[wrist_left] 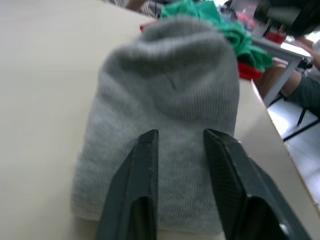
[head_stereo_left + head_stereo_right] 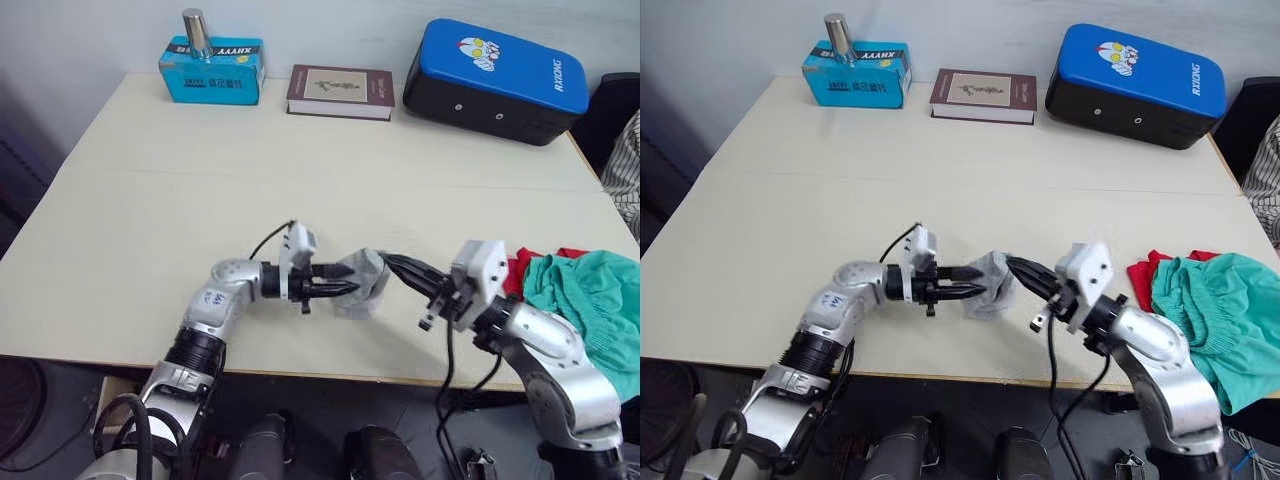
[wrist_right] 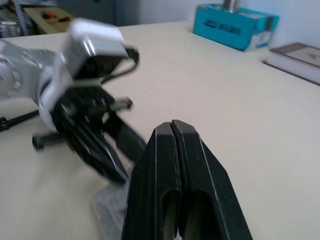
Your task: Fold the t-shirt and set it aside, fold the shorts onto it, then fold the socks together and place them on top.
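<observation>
soft, light, floppy socks (image 2: pixel 362 283) near the surface's (image 2: pixel 300 190) near edge, best pinched at both ends: left hand (image 2: pixel 340 288) spread over them, right hand (image 2: pixel 392 265) pressed together against their right end.

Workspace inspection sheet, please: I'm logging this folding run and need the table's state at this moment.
Surface: cream table, bare across its middle.
Job's things: grey socks bunched near the front edge between the two grippers; teal shorts heaped on the red t-shirt at the right edge.
Clutter: teal box with a metal cylinder on it, a dark book and a blue-and-black case along the far edge.
Grippers: left gripper open, its fingers over the socks; right gripper shut, at the socks' other side.
Cables: black cable looping at the left wrist.
Surroundings: pale wall behind; someone's striped sleeve at far right.
</observation>
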{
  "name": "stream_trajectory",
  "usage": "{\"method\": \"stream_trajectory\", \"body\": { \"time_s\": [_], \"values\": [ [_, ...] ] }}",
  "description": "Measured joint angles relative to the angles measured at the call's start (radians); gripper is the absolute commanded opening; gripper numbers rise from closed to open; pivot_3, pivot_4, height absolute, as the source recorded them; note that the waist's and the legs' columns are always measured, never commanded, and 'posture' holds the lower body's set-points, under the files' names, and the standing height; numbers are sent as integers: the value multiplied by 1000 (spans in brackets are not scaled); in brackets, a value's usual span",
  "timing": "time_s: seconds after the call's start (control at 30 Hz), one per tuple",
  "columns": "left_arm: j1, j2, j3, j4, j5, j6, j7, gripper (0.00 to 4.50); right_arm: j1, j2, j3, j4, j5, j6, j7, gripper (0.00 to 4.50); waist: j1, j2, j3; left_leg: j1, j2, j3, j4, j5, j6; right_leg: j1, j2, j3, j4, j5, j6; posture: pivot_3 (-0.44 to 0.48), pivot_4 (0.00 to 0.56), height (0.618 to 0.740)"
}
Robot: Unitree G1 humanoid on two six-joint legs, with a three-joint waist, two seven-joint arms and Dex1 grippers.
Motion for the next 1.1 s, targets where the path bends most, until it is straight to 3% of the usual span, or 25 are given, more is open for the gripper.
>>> {"method": "stream_trajectory", "body": {
  "time_s": [0.07, 0.3, 0.7, 0.87, 0.97, 1.1],
  "values": [
    [0, -8, -7, 26, 29, -33, 16, 49, -23, 33, 64, 54, -49, -7, -26, 0, 0, 0, 0, 0, 0, 0, 0, 0, 0, 0, 0, 0, 1, 0, 0, 0, 150, 740],
    [1, -7, -13, 60, 67, -89, 40, 49, -40, 92, 117, 295, -190, -36, -122, 0, -1, 0, 0, 0, 0, 0, 1, 0, 0, 1, 0, -1, 2, 0, 0, 0, 150, 740],
    [24, -5, 2, 50, 67, -65, 54, 49, -11, 152, 23, 489, -123, -248, -101, 0, 0, 0, 0, 3, 0, -1, 2, 0, 0, 4, 0, -1, 2, 0, 0, 0, 150, 740],
    [20, -8, 7, 62, 68, -68, 50, 49, 29, 161, -43, 464, -40, -230, -96, 0, 0, 0, 0, 3, 0, -1, 2, 0, 1, 4, -1, -1, 2, 0, 0, 0, 150, 740],
    [18, -13, 12, 62, 67, -67, 50, 49, 68, 148, -77, 362, 54, -133, -92, 0, -1, 0, 0, 2, 0, -1, 2, 0, 1, 4, -1, -1, 2, 0, 0, 0, 150, 740],
    [18, -14, 16, 58, 64, -67, 42, 0, 106, 82, -191, 195, 303, 95, -113, 881, 2, 0, 0, 1, 0, -2, 2, -1, 3, 4, -1, -1, 0, 0, 0, 0, 150, 740]
  ]
}}
